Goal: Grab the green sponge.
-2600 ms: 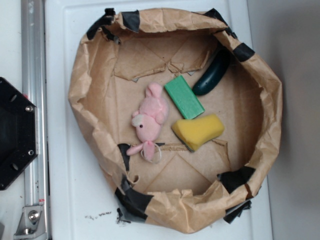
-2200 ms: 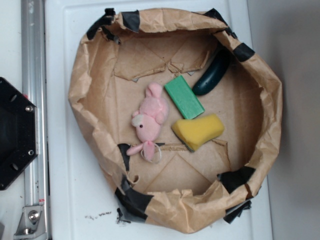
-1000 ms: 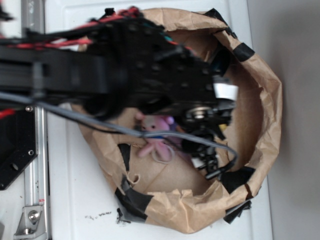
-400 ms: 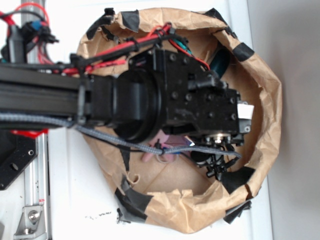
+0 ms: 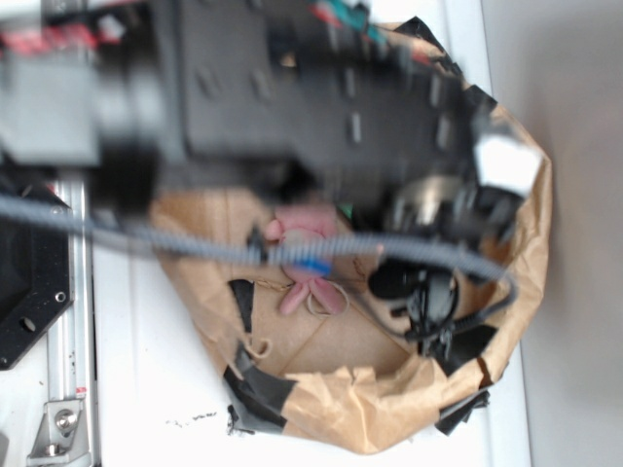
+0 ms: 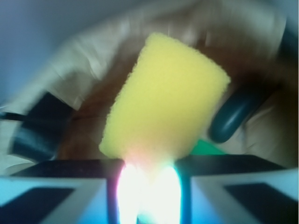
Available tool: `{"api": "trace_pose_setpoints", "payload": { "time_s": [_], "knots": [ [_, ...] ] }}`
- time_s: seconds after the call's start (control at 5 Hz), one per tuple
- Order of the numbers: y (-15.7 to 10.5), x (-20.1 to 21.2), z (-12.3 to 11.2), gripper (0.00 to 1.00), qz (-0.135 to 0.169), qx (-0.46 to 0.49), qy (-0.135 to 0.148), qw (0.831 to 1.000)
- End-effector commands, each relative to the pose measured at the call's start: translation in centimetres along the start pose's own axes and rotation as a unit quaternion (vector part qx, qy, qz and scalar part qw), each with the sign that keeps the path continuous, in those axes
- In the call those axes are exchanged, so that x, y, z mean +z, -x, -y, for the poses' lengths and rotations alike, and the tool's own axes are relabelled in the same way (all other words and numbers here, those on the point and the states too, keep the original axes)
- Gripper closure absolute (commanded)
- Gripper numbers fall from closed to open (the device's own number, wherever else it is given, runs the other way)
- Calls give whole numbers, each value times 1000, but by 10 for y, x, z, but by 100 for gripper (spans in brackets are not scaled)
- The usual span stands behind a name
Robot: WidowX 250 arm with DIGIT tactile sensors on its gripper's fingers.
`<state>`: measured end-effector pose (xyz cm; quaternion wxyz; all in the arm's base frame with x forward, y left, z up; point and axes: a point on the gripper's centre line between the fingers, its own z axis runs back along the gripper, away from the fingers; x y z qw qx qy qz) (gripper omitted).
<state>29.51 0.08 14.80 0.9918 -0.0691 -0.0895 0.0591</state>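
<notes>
With the gripper (image 6: 149,186) pinching the yellow sponge (image 6: 163,98) and lifting it, the green sponge (image 6: 205,148) shows only as a sliver behind, beside the dark cucumber (image 6: 233,119), so the wrong item risks being taken away.

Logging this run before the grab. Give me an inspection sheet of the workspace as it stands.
Surface: brown paper-lined bin on a white table.
Job's things: green sponge, only a sliver showing behind the yellow sponge; hidden under the arm in the exterior view.
Clutter: yellow sponge straight ahead of the claw; dark green cucumber-shaped object; pink plush.
Grippers: claw, glare between the fingers, open or shut unclear.
Cables: grey braided cable across the bin.
Surroundings: black plate, metal rail.
</notes>
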Motion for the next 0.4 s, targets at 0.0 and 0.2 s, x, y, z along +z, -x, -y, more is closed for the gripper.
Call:
{"api": "trace_pose_setpoints", "payload": {
  "time_s": [0.0,0.2],
  "knots": [
    [7,53,-5,100,-3,-73,-48,996],
    [11,49,-2,100,-14,-63,-71,995]
  ]
}}
